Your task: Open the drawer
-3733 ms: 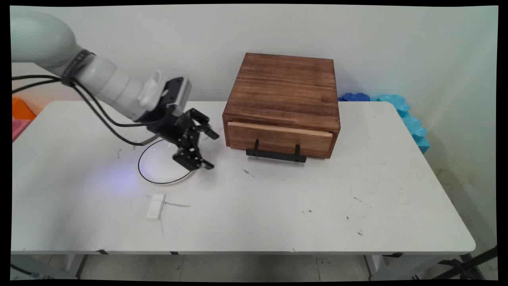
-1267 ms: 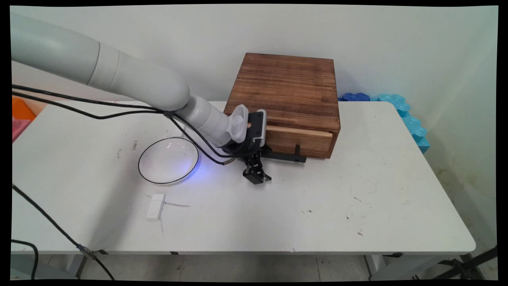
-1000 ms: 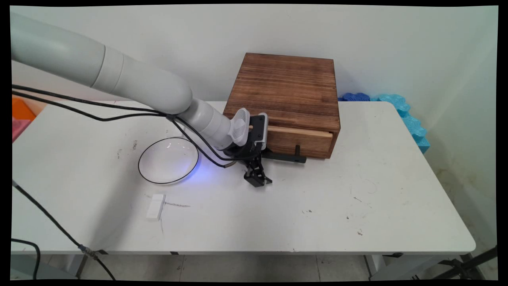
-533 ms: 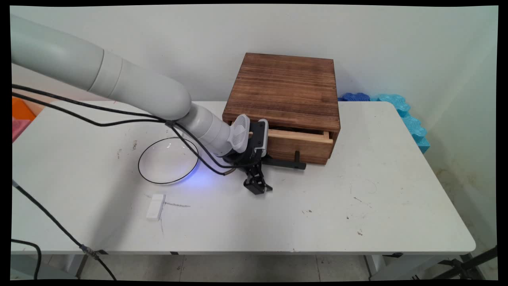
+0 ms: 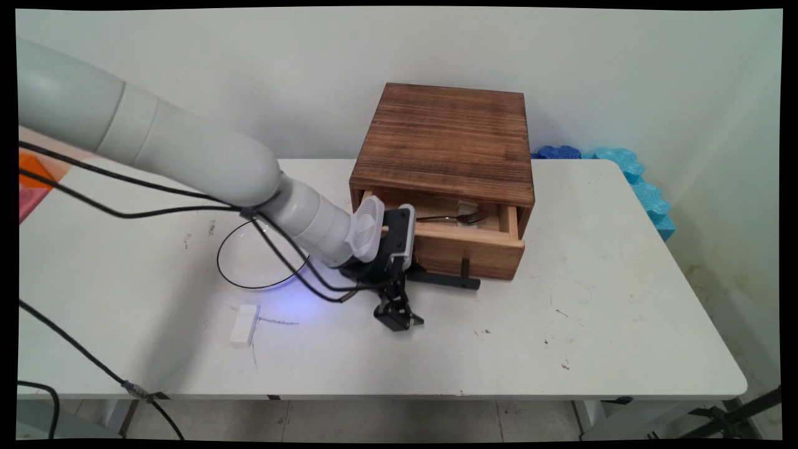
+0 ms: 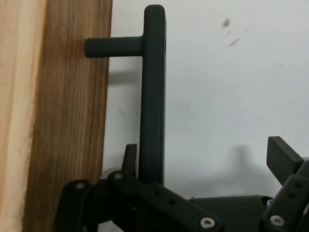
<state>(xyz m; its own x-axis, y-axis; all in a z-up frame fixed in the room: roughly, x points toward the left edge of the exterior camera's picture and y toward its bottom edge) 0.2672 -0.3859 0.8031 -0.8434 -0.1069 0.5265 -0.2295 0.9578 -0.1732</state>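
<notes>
A brown wooden box (image 5: pixel 446 134) stands at the back of the white table. Its drawer (image 5: pixel 467 252) is pulled partly out, and a metal fork (image 5: pixel 458 217) lies inside. My gripper (image 5: pixel 404 299) is open at the left end of the black bar handle (image 5: pixel 446 279). In the hand view the handle (image 6: pixel 152 96) runs between my fingers. One finger (image 6: pixel 129 155) is hooked in the gap between the bar and the drawer front (image 6: pixel 67 121). The other finger (image 6: pixel 282 157) stands well off to the right, over bare table. My gripper (image 6: pixel 205 151) holds nothing.
A clear round dish with a dark rim (image 5: pixel 249 271) sits left of the gripper, partly behind the arm. A small white block (image 5: pixel 244 324) lies nearer the table's front. Blue foam pieces (image 5: pixel 642 184) lie at the back right corner. Black cables (image 5: pixel 124 187) hang from the arm.
The gripper came from over the dish to the drawer handle, then drew back toward the table's front with it. The drawer has slid out and the fork inside now shows.
</notes>
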